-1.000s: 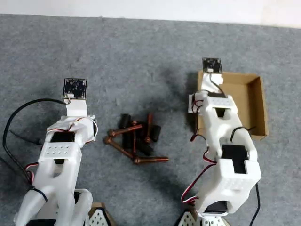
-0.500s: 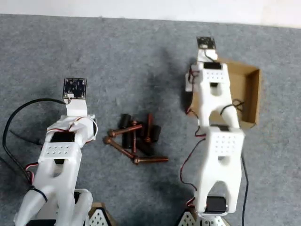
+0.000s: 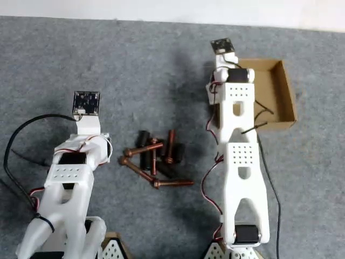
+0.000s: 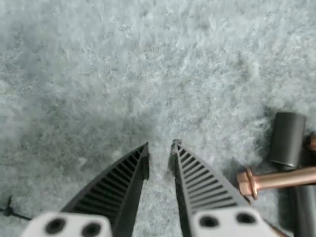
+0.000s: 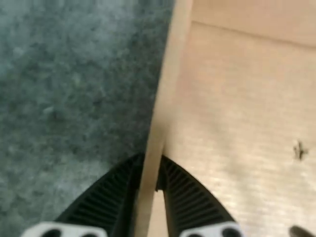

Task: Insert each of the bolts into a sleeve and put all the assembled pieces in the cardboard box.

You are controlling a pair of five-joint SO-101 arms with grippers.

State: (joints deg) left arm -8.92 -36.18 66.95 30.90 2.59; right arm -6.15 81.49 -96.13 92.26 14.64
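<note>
Several copper bolts (image 3: 173, 183) and black sleeves (image 3: 143, 139) lie in a loose pile mid-table between the two arms. The cardboard box (image 3: 281, 98) sits at the far right, tilted, with nothing visible inside. My right gripper (image 5: 150, 164) is shut on the box's left wall (image 5: 166, 84), one finger inside and one outside. My left gripper (image 4: 160, 147) hangs slightly open over bare carpet to the left of the pile, nothing between its fingers. A sleeve (image 4: 288, 139) and a bolt head (image 4: 247, 182) lie close beside it.
Grey carpet covers the table. The right arm (image 3: 240, 140) stretches forward along the box's left side. The left arm (image 3: 75, 162) stands left of the pile, with a black cable (image 3: 16, 140) looping beside it.
The right arm has stretched out away from its base, and the box has slid farther back and turned with it. The left arm and the pile have not moved.
</note>
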